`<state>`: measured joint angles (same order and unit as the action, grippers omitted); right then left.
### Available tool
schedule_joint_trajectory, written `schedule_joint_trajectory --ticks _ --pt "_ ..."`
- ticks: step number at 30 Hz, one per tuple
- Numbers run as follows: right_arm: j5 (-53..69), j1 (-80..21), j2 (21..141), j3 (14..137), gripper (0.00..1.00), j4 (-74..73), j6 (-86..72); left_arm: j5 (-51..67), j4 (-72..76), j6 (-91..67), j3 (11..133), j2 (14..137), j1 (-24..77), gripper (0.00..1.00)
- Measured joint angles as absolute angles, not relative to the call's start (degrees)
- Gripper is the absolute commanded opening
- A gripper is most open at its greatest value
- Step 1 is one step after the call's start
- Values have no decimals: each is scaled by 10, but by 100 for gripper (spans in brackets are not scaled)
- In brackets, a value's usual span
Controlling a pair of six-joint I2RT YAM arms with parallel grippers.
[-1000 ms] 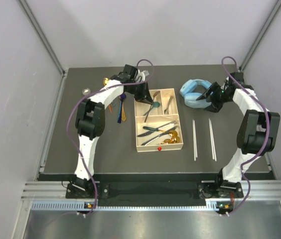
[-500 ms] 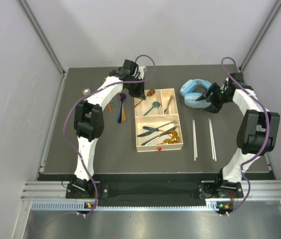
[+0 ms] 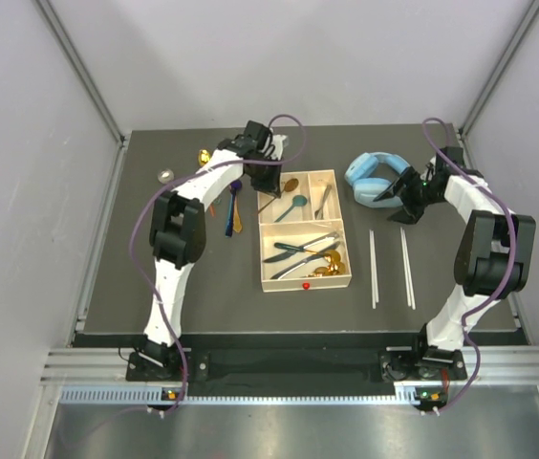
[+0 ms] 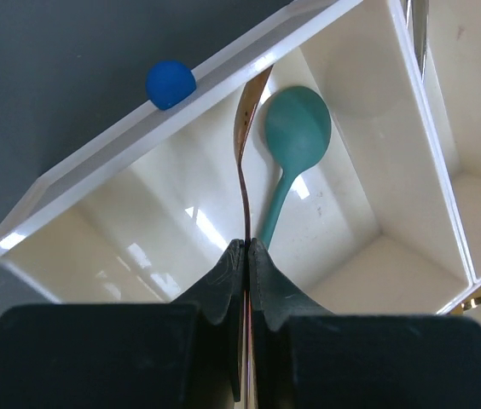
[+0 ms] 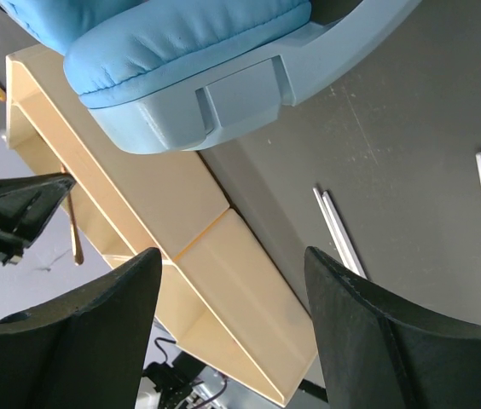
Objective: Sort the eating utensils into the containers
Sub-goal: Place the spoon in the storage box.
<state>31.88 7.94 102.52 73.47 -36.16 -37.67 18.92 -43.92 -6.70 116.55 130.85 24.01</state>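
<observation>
Gold spoon [image 4: 242, 162] was pinched by its handle, edge-on, in the left gripper [image 4: 247, 254], whose jaws were closed thin on it. The bowl end pointed away from the gripper toward the far rim of the tray [image 4: 121, 145]; I couldn't tell whether it touched. It hung low over a small compartment, probably for release beside the teal spoon [image 4: 296, 128], which lay on the floor just right of the held handle. Spoons seemed to be grouped there.

The large compartment, back toward the arm bases from this gripper, held the knives. That looked like the reason this spoon was kept to the small section. Loose cutlery [image 3: 232, 212] lay on the table [image 3: 155, 277] on the gripper's left, unsorted.

The right gripper [image 5: 232, 294] stood wide open and empty, well off to the right, with the headphones [image 5: 181, 68] just ahead of it. The chopsticks [image 3: 375, 268] lay near it on the base-ward side, likely its next pick.
</observation>
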Motion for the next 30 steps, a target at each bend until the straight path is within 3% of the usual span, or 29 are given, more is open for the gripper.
schedule_joint_trajectory --ticks 13,17,18,21,30 --pt "327 79 1025 735 68 -360 -377 263 -409 -104 1190 1365 248 0" --pt "328 79 1025 726 68 -354 -378 264 -408 -111 1194 1365 248 15" --pt "328 79 1025 723 68 -354 -378 264 -407 -112 1195 1365 248 25" --pt "329 79 1025 719 68 -353 -380 272 -404 -118 1197 1365 248 32" --pt "331 79 1025 719 68 -351 -382 271 -403 -118 1199 1365 245 36"
